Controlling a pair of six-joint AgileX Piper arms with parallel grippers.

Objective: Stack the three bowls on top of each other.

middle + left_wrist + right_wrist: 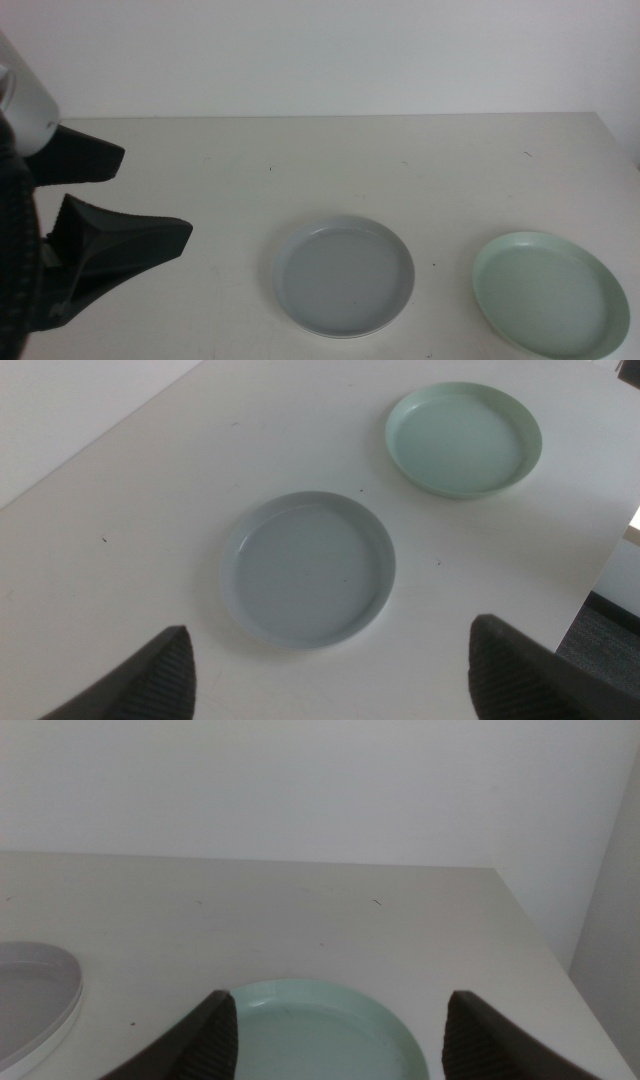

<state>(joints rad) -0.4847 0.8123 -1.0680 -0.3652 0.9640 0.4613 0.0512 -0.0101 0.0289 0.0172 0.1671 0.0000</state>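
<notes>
A grey-blue bowl (345, 277) sits near the table's front middle, with a thin pale edge showing under its near side; I cannot tell whether another bowl lies beneath. A pale mint green bowl (550, 293) rests to its right, apart from it. My left gripper (156, 194) hovers open at the left, well clear of the grey-blue bowl (308, 568), with nothing between its jaws. In the left wrist view the mint bowl (463, 438) lies beyond. My right gripper (340, 998) is open over the near part of the mint bowl (320, 1035) and is out of the middle view.
The white table (330, 170) stretches bare behind the bowls to a white wall. Its right edge (620, 140) runs close to the mint bowl. In the right wrist view the grey-blue bowl (30, 990) shows at the side.
</notes>
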